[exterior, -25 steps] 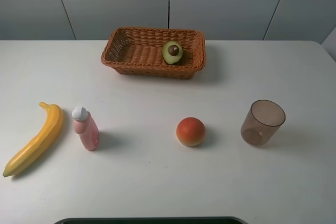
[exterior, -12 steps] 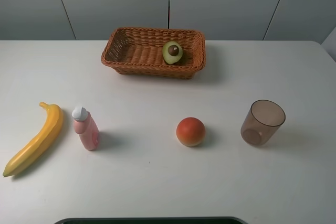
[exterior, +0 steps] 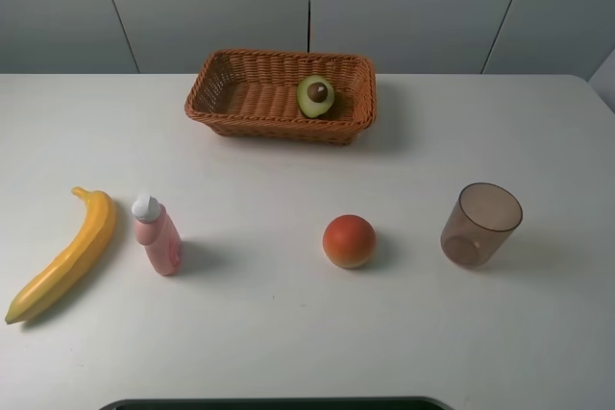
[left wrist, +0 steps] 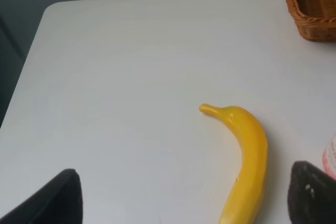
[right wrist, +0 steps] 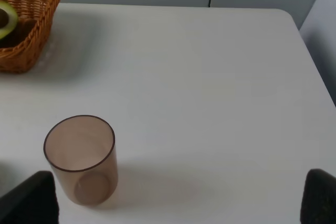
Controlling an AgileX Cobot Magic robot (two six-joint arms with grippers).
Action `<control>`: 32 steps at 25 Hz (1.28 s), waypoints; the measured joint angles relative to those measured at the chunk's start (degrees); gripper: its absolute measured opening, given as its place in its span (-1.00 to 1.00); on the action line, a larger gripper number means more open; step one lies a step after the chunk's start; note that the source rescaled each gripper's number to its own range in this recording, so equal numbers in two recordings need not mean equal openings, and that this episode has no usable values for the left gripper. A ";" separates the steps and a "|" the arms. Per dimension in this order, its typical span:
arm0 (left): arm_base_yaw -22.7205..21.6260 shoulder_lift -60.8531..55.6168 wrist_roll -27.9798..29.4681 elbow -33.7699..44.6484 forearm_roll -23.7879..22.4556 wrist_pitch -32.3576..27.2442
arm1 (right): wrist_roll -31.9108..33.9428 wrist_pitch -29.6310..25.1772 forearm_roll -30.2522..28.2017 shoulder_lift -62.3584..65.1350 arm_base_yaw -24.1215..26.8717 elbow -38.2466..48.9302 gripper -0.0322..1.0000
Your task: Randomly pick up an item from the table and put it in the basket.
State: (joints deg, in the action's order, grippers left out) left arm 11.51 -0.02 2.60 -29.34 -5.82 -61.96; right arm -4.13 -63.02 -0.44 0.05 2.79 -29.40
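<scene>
The halved avocado [exterior: 315,96] lies cut side up in the right part of the orange-brown wicker basket [exterior: 279,128], at the back middle of the white table [exterior: 288,333]. The right wrist view shows an edge of the avocado [right wrist: 6,18] inside the basket's corner [right wrist: 26,51]. Neither gripper shows in the exterior view. In the left wrist view my left gripper [left wrist: 184,198] is open and empty, above the table near the banana [left wrist: 247,156]. In the right wrist view my right gripper [right wrist: 176,198] is open and empty, near the brown cup [right wrist: 81,158].
A yellow banana [exterior: 62,256] lies at the front left, with a pink bottle [exterior: 157,234] beside it. A red-orange round fruit [exterior: 349,240] sits at the middle front, and a translucent brown cup [exterior: 480,225] stands to its right.
</scene>
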 joint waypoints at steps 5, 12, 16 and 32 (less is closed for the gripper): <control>0.00 0.00 0.00 0.00 0.00 0.00 | 0.00 0.00 0.00 0.00 0.00 0.00 1.00; 0.00 0.00 0.00 0.00 0.00 0.00 | -0.11 0.00 0.00 0.00 0.00 0.00 1.00; 0.00 0.00 0.00 0.00 0.00 0.00 | -0.11 0.00 0.00 0.00 0.00 0.00 1.00; 0.00 0.00 0.00 0.00 0.00 0.00 | -0.01 0.00 0.00 0.00 0.00 0.00 1.00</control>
State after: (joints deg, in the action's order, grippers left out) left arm 11.51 -0.02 2.60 -29.34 -5.82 -61.96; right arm -4.14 -63.02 -0.44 0.05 2.79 -29.40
